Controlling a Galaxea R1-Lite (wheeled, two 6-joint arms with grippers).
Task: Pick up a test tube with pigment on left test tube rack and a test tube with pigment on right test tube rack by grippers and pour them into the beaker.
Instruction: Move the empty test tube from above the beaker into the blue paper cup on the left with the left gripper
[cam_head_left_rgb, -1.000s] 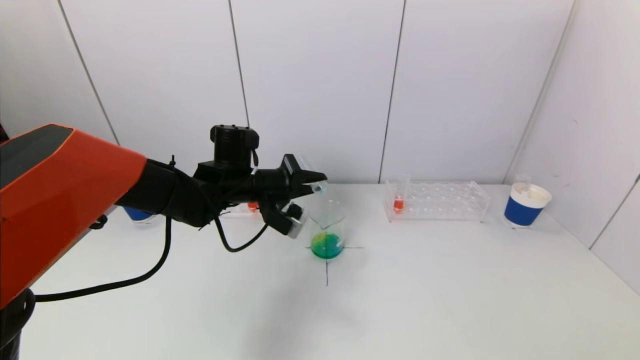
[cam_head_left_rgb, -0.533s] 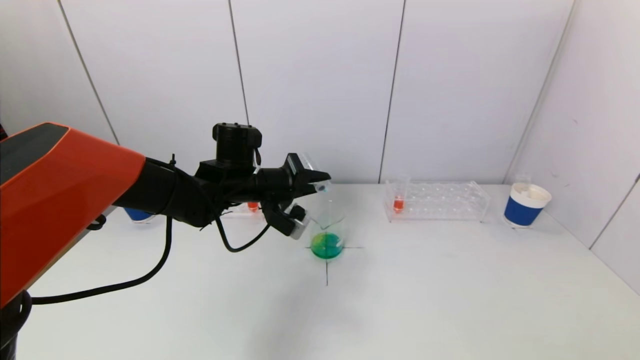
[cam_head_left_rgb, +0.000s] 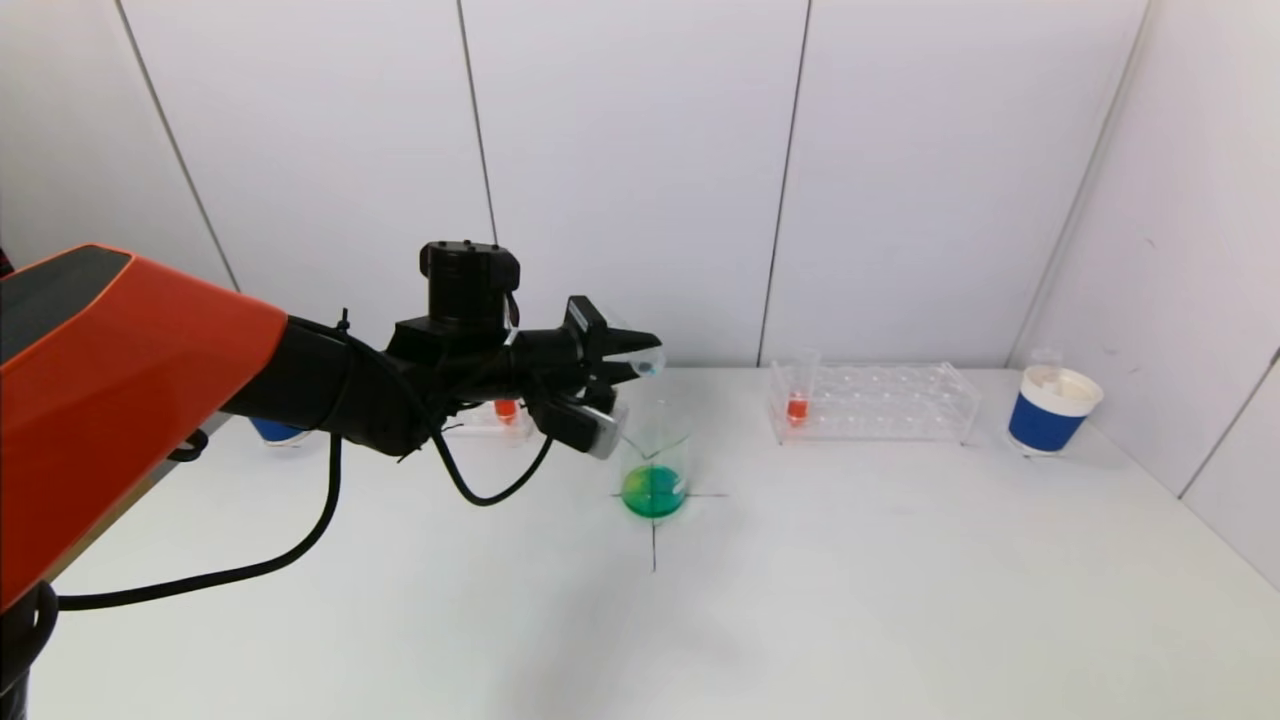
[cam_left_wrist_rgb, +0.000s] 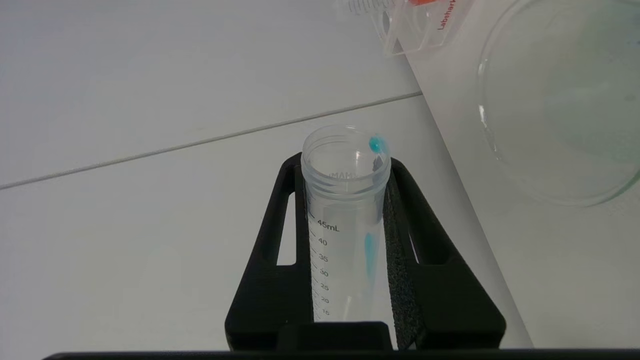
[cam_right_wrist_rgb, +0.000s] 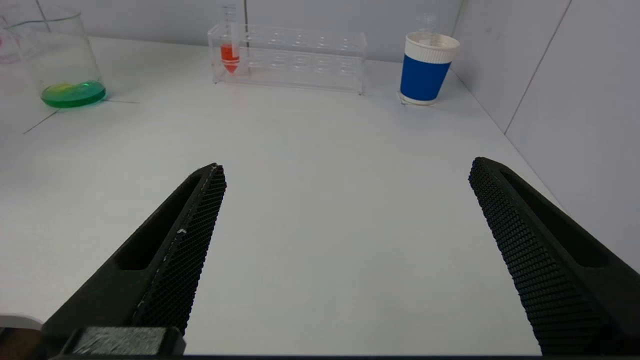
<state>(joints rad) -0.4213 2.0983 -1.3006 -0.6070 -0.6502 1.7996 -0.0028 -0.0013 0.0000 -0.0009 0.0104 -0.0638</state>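
Above desk (cam_head_left_rgb: 900, 560) centre, left gripper (cam_head_left_rgb: 612, 385) clamps near-empty clear graduated test tube (cam_left_wrist_rgb: 345, 220) over glass beaker (cam_head_left_rgb: 655, 470); clinging blue drop may fall outside the beaker. Right gripper (cam_right_wrist_rgb: 345, 235) gapes idle.

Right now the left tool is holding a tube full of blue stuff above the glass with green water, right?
Not quite. The left tool does hold the tube above the beaker of green liquid, but the left wrist view shows the tube nearly empty: only a blue streak and a drop at its rim.
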